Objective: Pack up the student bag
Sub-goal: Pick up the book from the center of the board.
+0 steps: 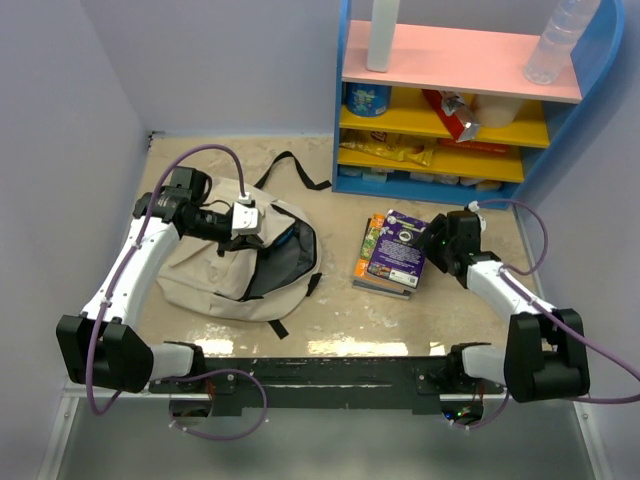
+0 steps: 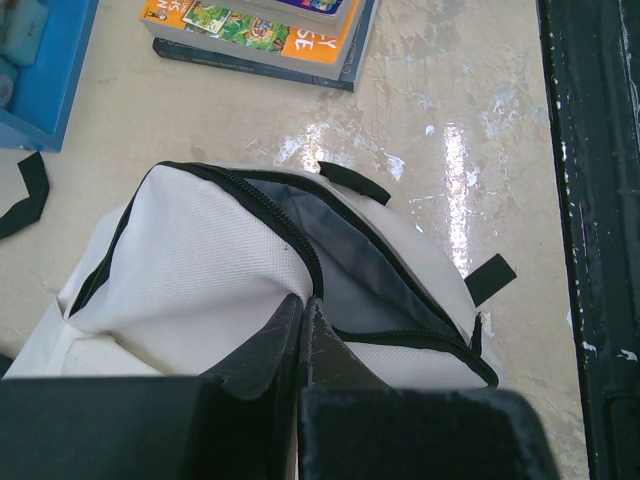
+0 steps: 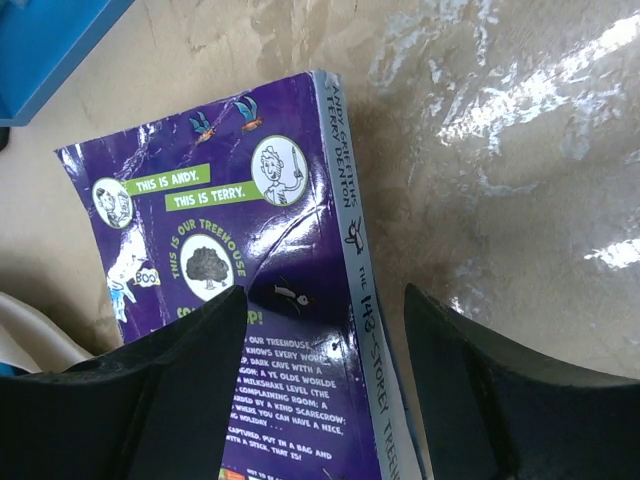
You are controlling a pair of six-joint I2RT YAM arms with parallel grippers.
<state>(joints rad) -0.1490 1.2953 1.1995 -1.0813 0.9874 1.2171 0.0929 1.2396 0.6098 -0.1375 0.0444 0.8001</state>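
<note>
Student bag (image 1: 205, 275) (image 2: 200, 250): you have it lying on the table (image 1: 330, 310), left of centre, with its main zipper (image 2: 300, 230) open, dark lining showing and black straps trailing toward the far side.
Left gripper (image 1: 247, 221) (image 2: 302, 300): fingers pressed together, pinching the cream fabric just beside the zipper edge.
Left arm: it rises from its base along the left side and bends at the elbow short of the bag. The forearm turns right and down onto the bag's upper panel.
Right gripper (image 1: 432, 243) (image 3: 325, 295): fingers apart, one over the purple book (image 1: 400, 245) (image 3: 200, 230) cover, the other past its spine. Contact cannot be told.
Right arm: low, reaching from its base forward and left to the book stack (image 1: 372, 262).
Book stack: right of the bag, apart from it, near the blue shelf unit (image 1: 345, 120).
</note>
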